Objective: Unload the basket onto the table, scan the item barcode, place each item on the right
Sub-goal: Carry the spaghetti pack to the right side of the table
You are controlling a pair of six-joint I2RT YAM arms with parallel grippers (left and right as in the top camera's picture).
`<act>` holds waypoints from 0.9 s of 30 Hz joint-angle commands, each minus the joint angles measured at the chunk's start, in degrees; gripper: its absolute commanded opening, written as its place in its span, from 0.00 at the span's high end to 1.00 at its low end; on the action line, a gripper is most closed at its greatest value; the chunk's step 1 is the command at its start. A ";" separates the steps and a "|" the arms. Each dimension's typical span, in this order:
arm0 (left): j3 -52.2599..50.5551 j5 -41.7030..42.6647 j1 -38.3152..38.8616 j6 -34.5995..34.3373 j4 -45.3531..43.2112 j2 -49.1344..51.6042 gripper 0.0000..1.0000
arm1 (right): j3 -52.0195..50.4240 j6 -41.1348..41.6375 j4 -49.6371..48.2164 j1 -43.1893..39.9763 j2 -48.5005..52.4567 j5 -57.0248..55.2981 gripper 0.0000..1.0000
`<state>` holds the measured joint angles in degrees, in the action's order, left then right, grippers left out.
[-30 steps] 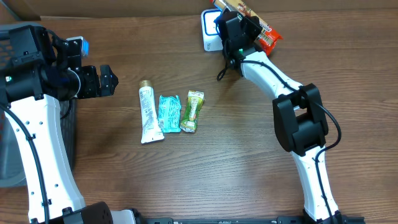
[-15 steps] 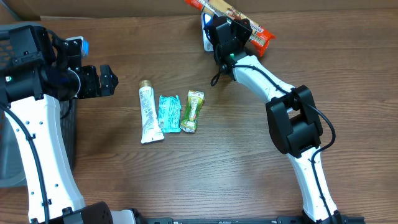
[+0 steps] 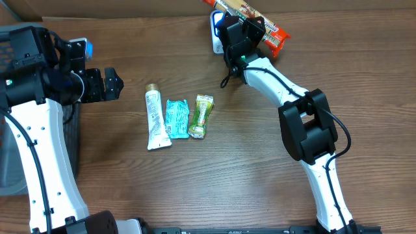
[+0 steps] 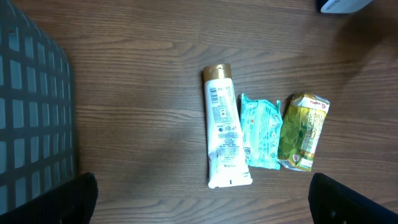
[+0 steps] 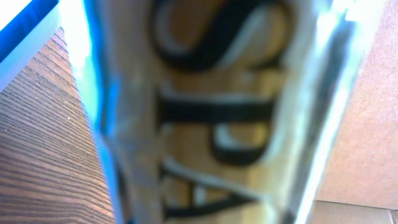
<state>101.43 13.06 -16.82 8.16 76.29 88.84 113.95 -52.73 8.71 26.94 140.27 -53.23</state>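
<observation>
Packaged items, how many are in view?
4. A white tube, teal packet and green packet lie together mid-table; the right gripper holds a pack of spaghetti at the far edge. Basket contents unseen.

The whole table [image 3: 214,188] is viewed from directly above by the overhead camera. The left wrist camera is aimed downward from height; the white tube [image 4: 224,134], teal packet [image 4: 261,132] and green packet [image 4: 303,130] are shared with overhead. The right wrist view is filled at very close range by a blurred wrapper [image 5: 217,112].

Wood-grain table [image 3: 227,188], cardboard wall [image 3: 130,8] behind
</observation>
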 commanded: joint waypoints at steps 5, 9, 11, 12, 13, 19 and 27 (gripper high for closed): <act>0.61 -0.13 0.07 1.51 -0.04 0.42 0.00 | 1.53 7.28 4.00 1.36 -4.00 -1.90 0.96; 0.61 -0.15 0.07 1.51 -0.04 0.42 0.01 | 1.53 15.37 18.62 2.93 -10.91 7.13 0.96; 0.61 -0.15 0.07 1.51 -0.04 0.42 0.01 | 1.53 21.81 25.62 2.95 -15.21 12.74 0.96; 0.61 -0.13 0.07 1.49 -0.04 0.42 0.01 | 1.53 25.59 29.44 2.89 -17.75 16.98 0.96; 0.61 -0.13 0.07 1.49 -0.07 0.42 0.00 | 1.53 29.46 32.79 2.45 -19.93 21.55 0.96; 0.61 -0.15 0.07 1.51 -0.04 0.42 0.01 | 1.53 49.48 50.07 -7.96 -29.11 57.99 0.96; 0.61 -0.15 0.07 1.49 -0.07 0.42 0.00 | -4.02 62.12 57.11 -27.52 -26.86 73.72 0.96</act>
<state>101.43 13.08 -16.82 8.16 76.29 88.86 113.30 -2.00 66.46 5.45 111.48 12.27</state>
